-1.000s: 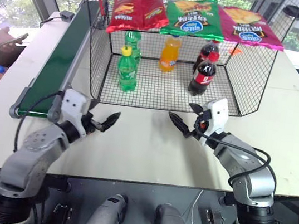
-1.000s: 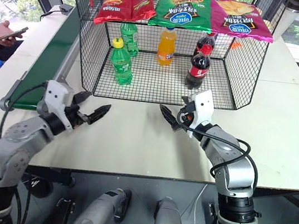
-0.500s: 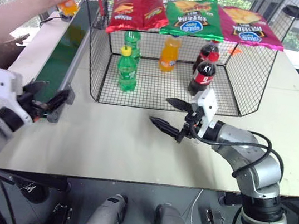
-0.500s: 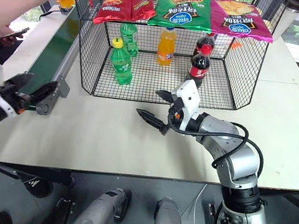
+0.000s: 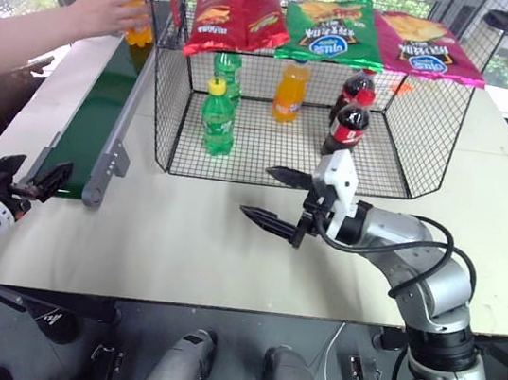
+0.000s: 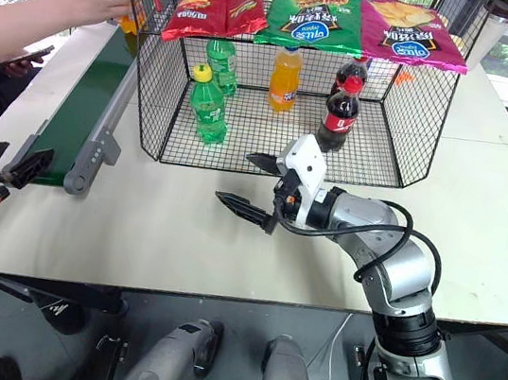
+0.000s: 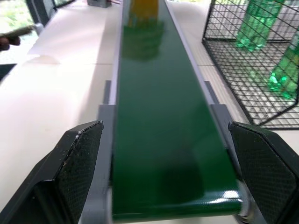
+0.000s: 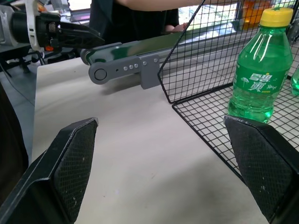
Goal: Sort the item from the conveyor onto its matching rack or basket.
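Item: small clear plastic bottle of orange soda with blue screw cap (image 5: 137,2), at the far end of the belt, gripped by a person's hand (image 5: 112,5); whether its base is touching the belt cannot be told.
Conveyor: long, narrow dark green belt in a grey metal frame (image 5: 92,123), running along the left side of the pale surface (image 5: 197,248), just beside the cage.
Destination: large black wire-mesh cage (image 5: 407,127), open toward the robot; already inside are two green soda bottles (image 5: 217,116), an orange soda bottle (image 5: 290,90) and two dark cola bottles with red caps (image 5: 347,120); three snack bags lying on its flat top.
Left gripper (image 5: 30,183): fingers spread wide, empty, waiting at the near end of the belt and aimed along it.
Right gripper (image 5: 277,198): fingers spread wide, empty, hovering over the surface in front of the cage, pointed toward the conveyor.
Stage: item not yet free to grasp; pick-up likely follows once delivered.
Risk, toppling: tall narrow bottle may tip or roll on the belt, spoiling an upright grasp.
Risk, timing: closing too late could let the bottle run off the belt end.
Risk, person: reaching early could meet the hand on the bottle.
Risk, placing: mesh edge or standing bottles could be struck on entry.
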Controlling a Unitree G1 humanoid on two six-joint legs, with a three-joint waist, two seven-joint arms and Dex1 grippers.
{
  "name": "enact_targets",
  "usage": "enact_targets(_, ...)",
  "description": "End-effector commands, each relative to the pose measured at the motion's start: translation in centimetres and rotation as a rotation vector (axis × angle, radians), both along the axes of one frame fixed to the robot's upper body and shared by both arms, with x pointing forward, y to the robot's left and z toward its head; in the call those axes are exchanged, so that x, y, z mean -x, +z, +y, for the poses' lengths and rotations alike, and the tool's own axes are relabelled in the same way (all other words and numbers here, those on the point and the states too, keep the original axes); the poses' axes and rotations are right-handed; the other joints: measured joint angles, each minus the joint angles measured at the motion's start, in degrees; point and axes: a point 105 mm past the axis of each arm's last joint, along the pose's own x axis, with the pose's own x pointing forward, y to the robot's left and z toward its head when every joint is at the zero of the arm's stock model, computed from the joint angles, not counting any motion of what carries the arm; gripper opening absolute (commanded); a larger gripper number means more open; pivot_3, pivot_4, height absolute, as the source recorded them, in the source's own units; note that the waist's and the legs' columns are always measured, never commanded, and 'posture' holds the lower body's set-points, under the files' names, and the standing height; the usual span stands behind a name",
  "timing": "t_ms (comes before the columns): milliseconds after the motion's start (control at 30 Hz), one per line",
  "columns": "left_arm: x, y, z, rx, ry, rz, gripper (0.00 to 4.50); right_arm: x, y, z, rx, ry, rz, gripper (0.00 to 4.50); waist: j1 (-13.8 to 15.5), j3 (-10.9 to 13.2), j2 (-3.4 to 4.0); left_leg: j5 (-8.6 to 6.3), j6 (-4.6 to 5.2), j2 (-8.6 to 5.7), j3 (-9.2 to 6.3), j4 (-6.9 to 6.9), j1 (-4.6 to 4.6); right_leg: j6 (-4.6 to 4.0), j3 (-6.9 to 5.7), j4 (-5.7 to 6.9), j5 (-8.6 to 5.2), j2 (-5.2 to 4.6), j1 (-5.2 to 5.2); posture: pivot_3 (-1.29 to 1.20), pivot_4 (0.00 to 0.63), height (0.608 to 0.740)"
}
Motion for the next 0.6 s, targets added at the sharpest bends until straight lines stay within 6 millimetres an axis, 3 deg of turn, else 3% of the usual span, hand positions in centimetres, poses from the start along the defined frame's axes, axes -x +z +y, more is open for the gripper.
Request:
enact_targets(33, 0.11, 0.99, 0.37, -0.024, 0.012, -0.043, 4.5, 0.57, 1.2, 0.48, -0.015, 0.032, -0.055, 4.47, -0.01, 0.0, 0.0, 0.0, 0.0, 0.0, 0.0, 0.0, 0.0, 0.0, 0.0, 0.0, 0.0, 0.0, 0.0, 0.0, 0.15, 0.739)
enact_targets(600, -0.02, 1.16, 0.36, -0.021, 0.014, -0.056, 4.5, 0.48, 0.8, 0.14, -0.015, 0.021, -0.038, 4.47, -0.01, 0.0, 0.0, 0.0, 0.0, 0.0, 0.0, -0.02, 0.0, 0.02, 0.0, 0.0, 0.01, 0.0, 0.0, 0.0, 0.15, 0.739)
